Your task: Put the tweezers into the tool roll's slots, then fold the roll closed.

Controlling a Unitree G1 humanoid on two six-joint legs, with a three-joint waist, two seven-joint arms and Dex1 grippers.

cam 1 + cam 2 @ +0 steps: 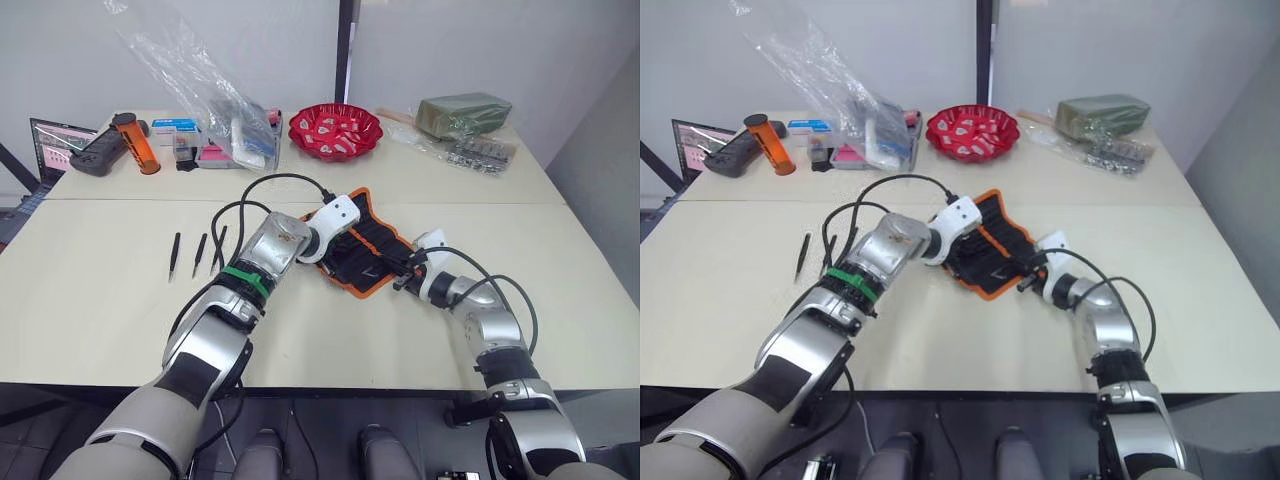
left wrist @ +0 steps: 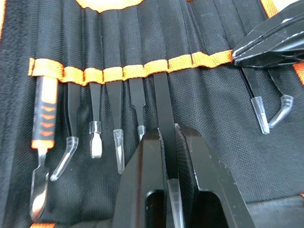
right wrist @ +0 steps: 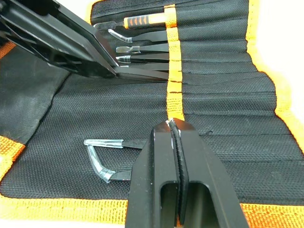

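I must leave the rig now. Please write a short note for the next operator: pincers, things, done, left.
Left pincer: shut on a slim black tweezers, sliding it into a slot under the orange stripe.
Right pincer: shut, pressing on the orange stripe of the flat black fabric tool roll.
Done: several tools sit in slots.
Left: three loose black tweezers lie on the beige table; then fold the roll.

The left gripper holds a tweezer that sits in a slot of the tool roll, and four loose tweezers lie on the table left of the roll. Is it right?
Not quite: the left eye view shows three loose tweezers on the table, not four. The left gripper does hold a tweezer in a slot of the tool roll.
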